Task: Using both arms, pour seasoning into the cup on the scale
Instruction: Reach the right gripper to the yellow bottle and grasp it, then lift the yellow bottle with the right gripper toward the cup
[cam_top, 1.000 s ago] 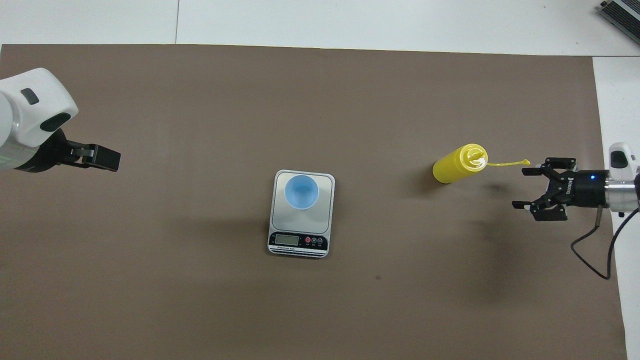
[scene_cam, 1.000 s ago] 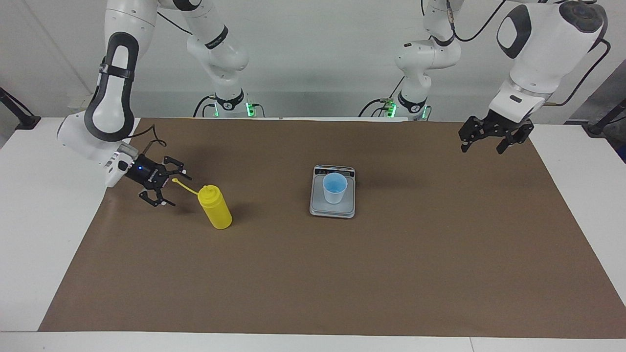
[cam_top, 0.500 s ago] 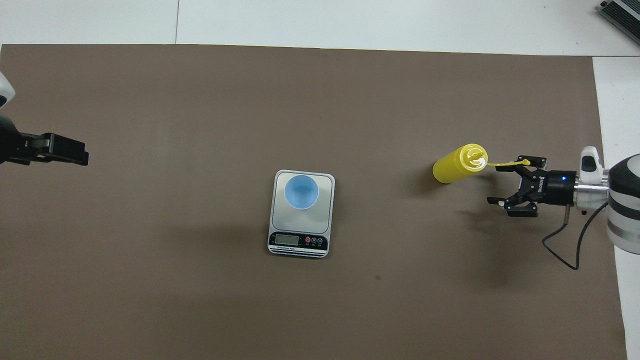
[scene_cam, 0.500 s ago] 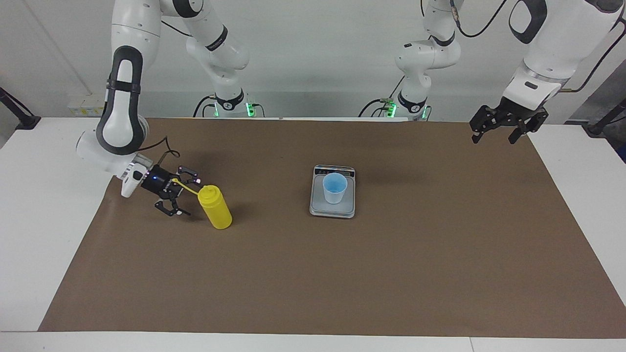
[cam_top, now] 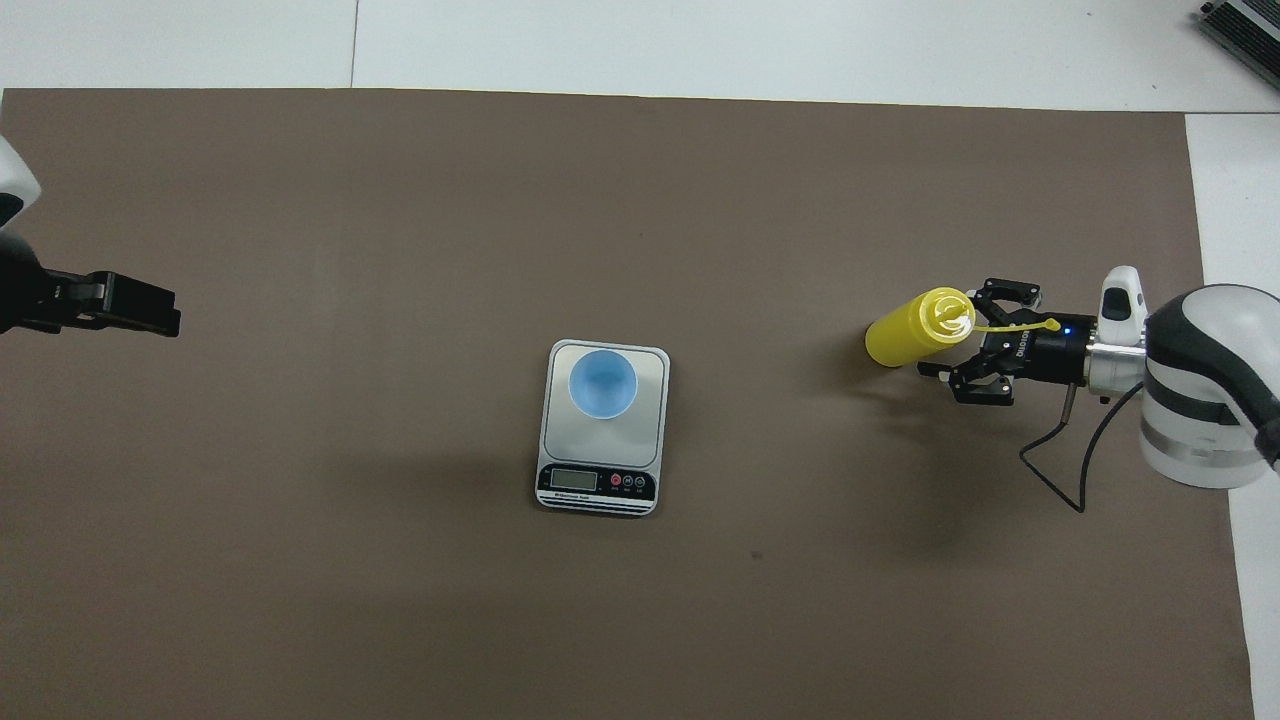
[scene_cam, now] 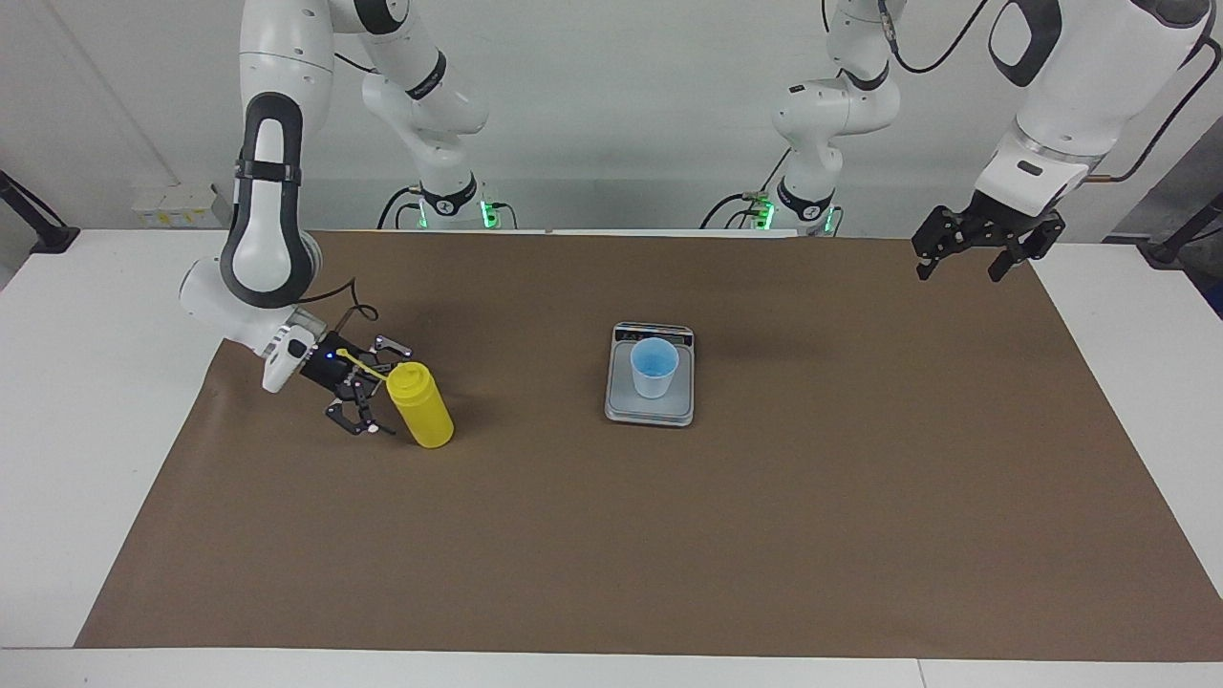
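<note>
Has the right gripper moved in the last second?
Yes. The right gripper, open, has closed in on the upright yellow plastic squeeze bottle, which stays put.

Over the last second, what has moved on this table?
The right claw, open, slid low across the mat up to the yellow bottle. The left claw rose over its end of the mat. Bottle, blue cup and scale stayed put.

Facing view: high, across table, looks at robots; kitchen scale (scene_cam: pixel 650 377) near centre. Overhead view: above robots' end, steeply down, scale (cam_top: pixel 603 428) central. Both share brown mat (scene_cam: pixel 611 535) (cam_top: pixel 400 200), half-turn apart.
</note>
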Robot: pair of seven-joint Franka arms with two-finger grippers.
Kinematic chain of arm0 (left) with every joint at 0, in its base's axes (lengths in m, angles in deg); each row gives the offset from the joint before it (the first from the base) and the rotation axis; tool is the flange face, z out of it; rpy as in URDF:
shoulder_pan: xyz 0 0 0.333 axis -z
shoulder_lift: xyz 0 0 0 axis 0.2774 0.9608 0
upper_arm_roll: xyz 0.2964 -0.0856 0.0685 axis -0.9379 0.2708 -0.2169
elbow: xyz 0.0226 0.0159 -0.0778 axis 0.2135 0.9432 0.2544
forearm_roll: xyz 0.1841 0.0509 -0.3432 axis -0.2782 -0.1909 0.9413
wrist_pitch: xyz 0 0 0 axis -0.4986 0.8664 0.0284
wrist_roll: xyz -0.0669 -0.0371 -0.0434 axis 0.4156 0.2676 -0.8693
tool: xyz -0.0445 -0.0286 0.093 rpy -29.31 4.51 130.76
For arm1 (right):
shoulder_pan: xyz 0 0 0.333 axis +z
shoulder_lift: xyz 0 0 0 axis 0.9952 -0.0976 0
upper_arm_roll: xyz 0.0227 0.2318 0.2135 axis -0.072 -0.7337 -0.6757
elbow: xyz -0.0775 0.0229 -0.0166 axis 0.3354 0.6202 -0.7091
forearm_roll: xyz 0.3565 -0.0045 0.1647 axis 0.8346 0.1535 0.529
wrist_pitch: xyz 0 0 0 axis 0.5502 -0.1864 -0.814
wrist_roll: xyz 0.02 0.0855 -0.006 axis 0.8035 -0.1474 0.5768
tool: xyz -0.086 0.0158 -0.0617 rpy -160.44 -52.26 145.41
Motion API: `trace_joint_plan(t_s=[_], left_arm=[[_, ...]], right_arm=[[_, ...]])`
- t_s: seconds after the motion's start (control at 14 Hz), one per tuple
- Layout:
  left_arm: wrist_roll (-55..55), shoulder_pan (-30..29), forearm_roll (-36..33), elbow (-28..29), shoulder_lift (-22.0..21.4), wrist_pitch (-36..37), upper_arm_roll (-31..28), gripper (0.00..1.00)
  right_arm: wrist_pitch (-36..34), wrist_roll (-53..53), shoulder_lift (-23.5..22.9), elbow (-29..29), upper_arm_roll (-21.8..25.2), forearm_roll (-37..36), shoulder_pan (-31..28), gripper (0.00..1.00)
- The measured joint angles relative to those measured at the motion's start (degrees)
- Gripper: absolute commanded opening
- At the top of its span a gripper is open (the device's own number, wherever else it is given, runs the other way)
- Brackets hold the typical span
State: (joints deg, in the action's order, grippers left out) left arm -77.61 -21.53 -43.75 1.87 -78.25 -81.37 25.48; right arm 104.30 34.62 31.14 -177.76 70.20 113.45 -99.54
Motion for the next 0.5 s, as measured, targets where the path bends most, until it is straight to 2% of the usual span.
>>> trace_joint_plan(t_s=[0.36,0.43,0.5], left_arm=[[0.0,0.0,-0.2,0.6,0.0,0.2,0.0,1.0],[0.0,0.0,-0.2,0.7,0.0,0.2,0.0,1.0],[0.0,0.0,-0.3,0.8,0.0,0.2,-0.1,1.0]], right_arm=[[1.3,0.2,-0.1,0.0,0.0,2.1,3.0,1.0],[2.7,0.2,-0.1,0.0,0.0,2.3,4.1,0.78],[4.3,0.2,0.0,0.0,0.0,2.3,5.4,0.47]])
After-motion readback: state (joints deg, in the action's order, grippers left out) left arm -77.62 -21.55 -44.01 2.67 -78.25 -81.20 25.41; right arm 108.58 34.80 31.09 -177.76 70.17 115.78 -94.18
